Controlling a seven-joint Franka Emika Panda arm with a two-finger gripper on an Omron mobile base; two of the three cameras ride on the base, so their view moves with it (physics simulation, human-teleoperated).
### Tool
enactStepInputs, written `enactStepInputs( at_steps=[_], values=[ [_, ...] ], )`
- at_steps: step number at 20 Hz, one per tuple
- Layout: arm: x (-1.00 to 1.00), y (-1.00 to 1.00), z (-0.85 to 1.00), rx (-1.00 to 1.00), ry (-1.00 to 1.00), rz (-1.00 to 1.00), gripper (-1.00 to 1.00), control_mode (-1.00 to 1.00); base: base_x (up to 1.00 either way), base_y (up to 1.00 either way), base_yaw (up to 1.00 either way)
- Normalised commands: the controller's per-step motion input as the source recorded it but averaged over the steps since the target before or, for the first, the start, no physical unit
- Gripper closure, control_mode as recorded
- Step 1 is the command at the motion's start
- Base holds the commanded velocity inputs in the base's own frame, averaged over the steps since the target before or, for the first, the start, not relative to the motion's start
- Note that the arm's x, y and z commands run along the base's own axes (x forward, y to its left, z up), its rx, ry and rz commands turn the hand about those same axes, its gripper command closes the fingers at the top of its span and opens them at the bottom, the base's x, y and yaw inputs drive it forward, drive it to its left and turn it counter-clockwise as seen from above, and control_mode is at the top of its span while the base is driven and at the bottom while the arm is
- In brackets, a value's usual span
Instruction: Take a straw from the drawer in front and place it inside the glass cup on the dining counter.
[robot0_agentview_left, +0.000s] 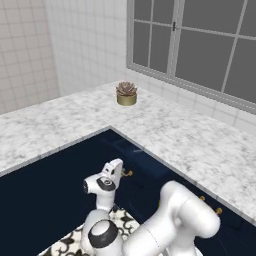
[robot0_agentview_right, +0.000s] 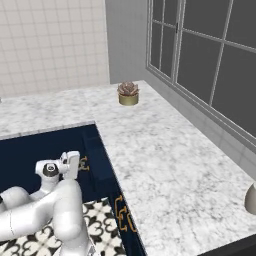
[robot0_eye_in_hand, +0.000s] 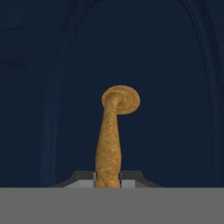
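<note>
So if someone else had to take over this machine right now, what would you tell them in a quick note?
Pincer: shut on the brass handle of the navy drawer.
Drawer: looks closed, nothing pulled out yet.
Straw: not seen, presumably inside the drawer.
Marble counter: carries a small potted succulent.
Done: handle gripped.
Left: pull the drawer open, pick up a straw, find the glass cup on the dining counter, drop the straw in.

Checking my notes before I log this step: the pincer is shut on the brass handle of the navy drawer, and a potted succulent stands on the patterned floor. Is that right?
Not quite. The potted succulent stands on the marble counter near the window, as the left base view shows, not on the floor. The rest holds: in the hand view the pincer is shut on the brass handle of the navy drawer.
</note>
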Motion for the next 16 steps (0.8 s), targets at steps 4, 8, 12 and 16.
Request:
enactStepInputs(
  at_steps=[4,8,12,16],
  values=[
    [-0.64,1.00,0.00,0.00,0.01,0.05,1.00,-1.00,0.00,0.00,0.00],
    [-0.51,1.00,0.04,0.00,0.04,0.04,1.00,-1.00,0.00,0.00,0.00],
    [-0.36,1.00,0.13,0.00,0.13,0.03,-1.00,-1.00,0.00,0.00,0.00],
    [-0.22,0.88,0.21,0.08,0.21,0.00,-1.00,-1.00,0.00,0.00,0.00]
  ],
)
